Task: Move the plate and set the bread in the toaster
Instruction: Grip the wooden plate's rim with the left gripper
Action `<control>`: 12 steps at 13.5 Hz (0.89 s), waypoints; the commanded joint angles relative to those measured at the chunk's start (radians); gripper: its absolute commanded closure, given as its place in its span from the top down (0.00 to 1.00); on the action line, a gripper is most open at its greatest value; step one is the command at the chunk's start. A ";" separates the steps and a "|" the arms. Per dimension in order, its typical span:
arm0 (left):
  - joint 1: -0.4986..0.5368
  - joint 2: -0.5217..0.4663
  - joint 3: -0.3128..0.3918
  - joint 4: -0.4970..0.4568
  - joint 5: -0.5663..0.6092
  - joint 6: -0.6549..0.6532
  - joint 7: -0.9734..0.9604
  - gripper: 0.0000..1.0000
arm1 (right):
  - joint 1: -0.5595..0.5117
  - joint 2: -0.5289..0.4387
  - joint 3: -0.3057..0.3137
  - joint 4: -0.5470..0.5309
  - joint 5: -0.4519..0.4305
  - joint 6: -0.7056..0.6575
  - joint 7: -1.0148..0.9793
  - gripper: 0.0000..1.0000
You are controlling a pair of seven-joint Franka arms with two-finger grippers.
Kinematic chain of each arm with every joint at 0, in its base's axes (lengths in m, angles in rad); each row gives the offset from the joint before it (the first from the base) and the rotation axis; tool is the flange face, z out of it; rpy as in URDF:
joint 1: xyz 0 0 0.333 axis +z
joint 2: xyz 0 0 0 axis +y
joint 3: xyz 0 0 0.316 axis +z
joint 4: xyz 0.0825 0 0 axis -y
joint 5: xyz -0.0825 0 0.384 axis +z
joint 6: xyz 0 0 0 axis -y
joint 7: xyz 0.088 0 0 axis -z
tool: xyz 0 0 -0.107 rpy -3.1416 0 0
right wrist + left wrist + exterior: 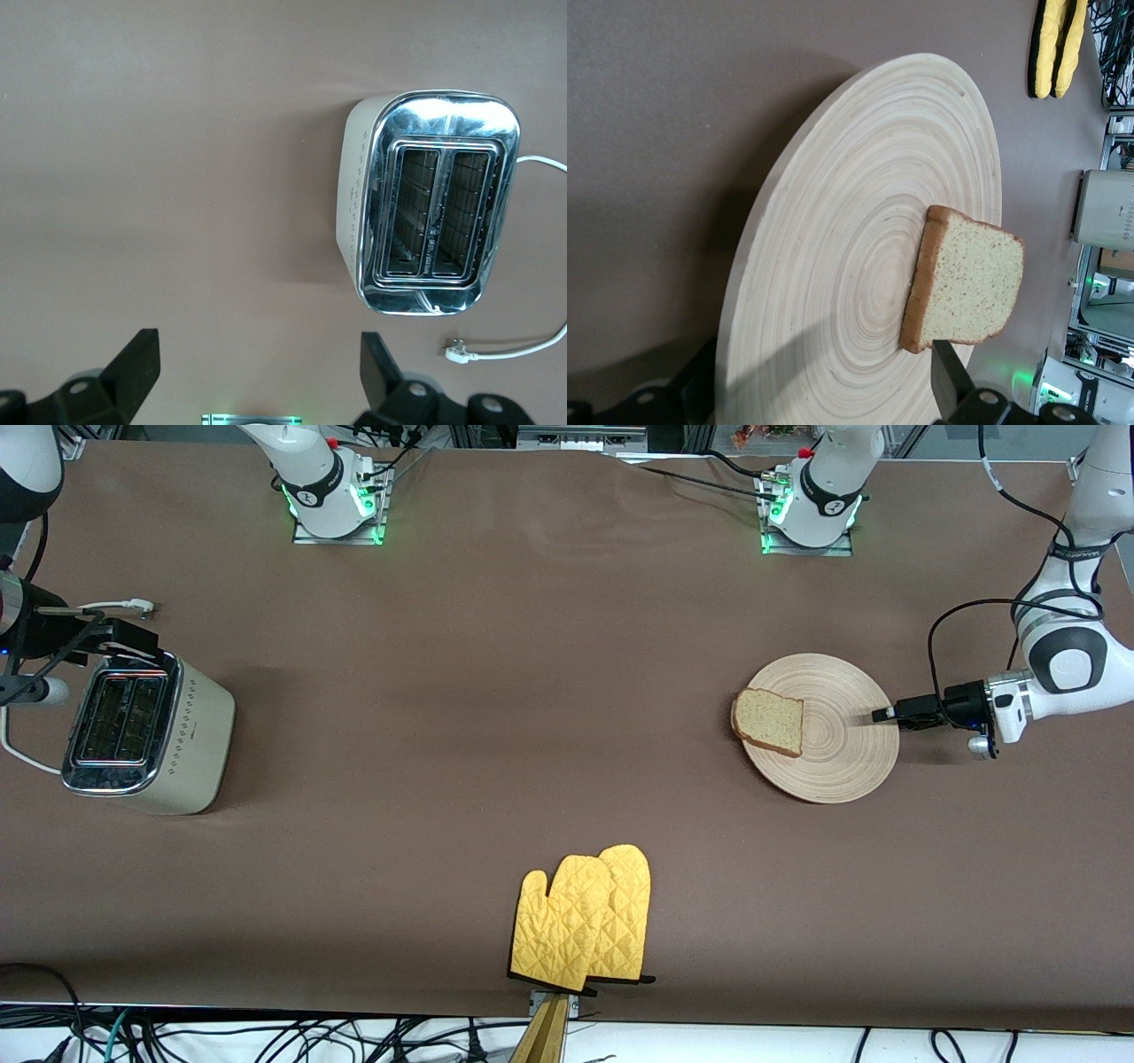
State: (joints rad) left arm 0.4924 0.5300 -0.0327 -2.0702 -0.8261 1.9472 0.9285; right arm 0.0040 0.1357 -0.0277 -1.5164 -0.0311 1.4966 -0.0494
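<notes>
The round wooden plate [837, 757] lies toward the left arm's end of the table. The bread [769, 722] lies on it, over the rim that faces the right arm's end. My left gripper [884, 715] is low at the plate's rim on the left arm's side. It is open, with one finger [950, 381] over the plate [833, 266] and the other outside the rim. The bread [967, 282] is apart from that finger. The cream toaster [155, 735] stands at the right arm's end. My right gripper [133, 638] hangs open and empty above the toaster [430, 212].
A pair of yellow oven mitts [585, 921] lies near the table's edge nearest the front camera, and shows in the left wrist view [1059, 44]. The toaster's white cord and plug [133, 607] lie beside it, also in the right wrist view [461, 354].
</notes>
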 commanded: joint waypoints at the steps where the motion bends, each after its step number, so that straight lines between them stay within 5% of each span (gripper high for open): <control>1: 0.011 -0.004 -0.006 -0.020 -0.056 -0.011 0.036 1.00 | -0.002 0.008 -0.001 0.025 -0.003 -0.012 -0.006 1.00; 3: 0.011 -0.001 -0.006 -0.031 -0.067 -0.010 0.036 0.98 | -0.002 0.008 -0.001 0.025 -0.003 -0.012 -0.006 1.00; 12: 0.006 0.022 -0.006 -0.033 -0.071 0.002 0.078 0.43 | -0.005 0.008 -0.001 0.025 0.005 -0.010 -0.006 1.00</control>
State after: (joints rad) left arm 0.4938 0.5516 -0.0332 -2.0940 -0.8637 1.9460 0.9625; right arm 0.0022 0.1357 -0.0282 -1.5163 -0.0309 1.4966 -0.0494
